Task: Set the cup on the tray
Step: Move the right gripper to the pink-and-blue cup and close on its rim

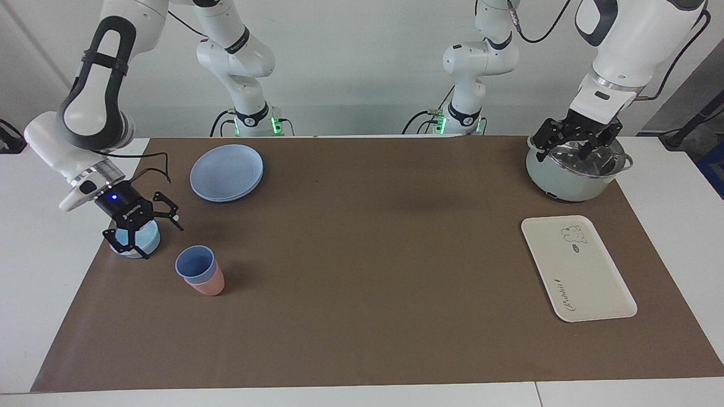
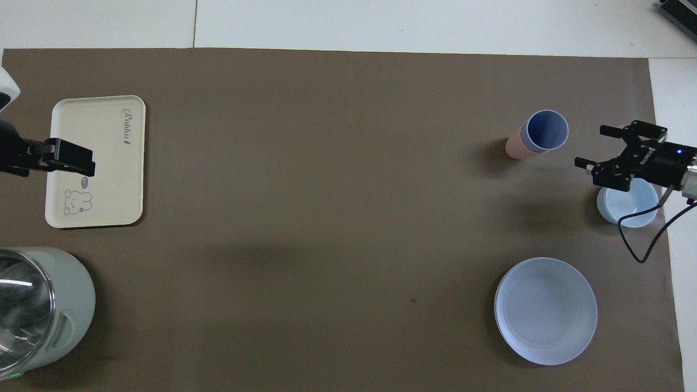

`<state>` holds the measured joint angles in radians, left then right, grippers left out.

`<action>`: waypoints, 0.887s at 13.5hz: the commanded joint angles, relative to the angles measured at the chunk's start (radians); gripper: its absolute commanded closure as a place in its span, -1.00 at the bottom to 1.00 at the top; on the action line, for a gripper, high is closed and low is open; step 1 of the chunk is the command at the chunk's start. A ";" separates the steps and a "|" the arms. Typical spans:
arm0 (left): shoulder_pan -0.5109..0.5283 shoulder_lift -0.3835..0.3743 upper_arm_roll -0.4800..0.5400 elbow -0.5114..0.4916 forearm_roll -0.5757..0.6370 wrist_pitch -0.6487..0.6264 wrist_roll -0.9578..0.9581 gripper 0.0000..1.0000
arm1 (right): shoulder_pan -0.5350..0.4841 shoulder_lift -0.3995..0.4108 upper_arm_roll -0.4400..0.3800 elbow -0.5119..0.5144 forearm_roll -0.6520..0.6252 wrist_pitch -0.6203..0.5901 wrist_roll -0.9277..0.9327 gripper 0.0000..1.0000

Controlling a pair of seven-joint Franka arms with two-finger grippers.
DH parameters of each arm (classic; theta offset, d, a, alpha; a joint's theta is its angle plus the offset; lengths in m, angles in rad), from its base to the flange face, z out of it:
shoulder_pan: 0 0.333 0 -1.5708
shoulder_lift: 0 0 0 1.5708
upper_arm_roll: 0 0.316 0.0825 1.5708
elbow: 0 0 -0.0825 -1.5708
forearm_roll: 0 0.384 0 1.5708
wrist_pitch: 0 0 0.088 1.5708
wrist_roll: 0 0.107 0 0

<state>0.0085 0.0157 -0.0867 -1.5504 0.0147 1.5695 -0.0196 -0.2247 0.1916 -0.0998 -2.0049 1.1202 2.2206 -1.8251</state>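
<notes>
The periwinkle-blue cup (image 1: 195, 264) stands upright, nested inside a pink cup (image 1: 209, 286), on the brown mat toward the right arm's end; the overhead view shows the blue cup (image 2: 547, 130) too. The cream tray (image 1: 577, 268) with a cartoon animal print lies flat and bare toward the left arm's end; it shows in the overhead view (image 2: 98, 163) as well. My right gripper (image 1: 147, 229) is open and empty, low over the light-blue bowl (image 1: 148, 238) beside the cups, apart from them. My left gripper (image 1: 574, 150) is open high above the tray.
A round blue plate (image 1: 226, 171) lies nearer to the robots than the bowl and cups. The pale green pot with a shiny metal inside stands nearer to the robots than the tray. The brown mat (image 1: 367, 254) covers most of the table.
</notes>
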 commanded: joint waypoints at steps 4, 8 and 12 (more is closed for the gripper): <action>0.008 -0.022 -0.002 -0.019 0.005 -0.013 0.000 -1.00 | 0.008 0.078 0.011 0.002 0.214 0.021 -0.201 -1.00; 0.008 -0.022 -0.002 -0.019 0.005 -0.013 0.000 -1.00 | 0.007 0.164 0.012 0.008 0.324 -0.051 -0.310 -1.00; 0.008 -0.023 -0.002 -0.019 0.005 -0.013 0.001 -1.00 | 0.008 0.195 0.017 0.005 0.365 -0.064 -0.373 -1.00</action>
<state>0.0085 0.0157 -0.0867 -1.5505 0.0147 1.5687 -0.0197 -0.2124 0.3705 -0.0904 -2.0066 1.4479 2.1706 -2.1510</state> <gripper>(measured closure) 0.000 0.000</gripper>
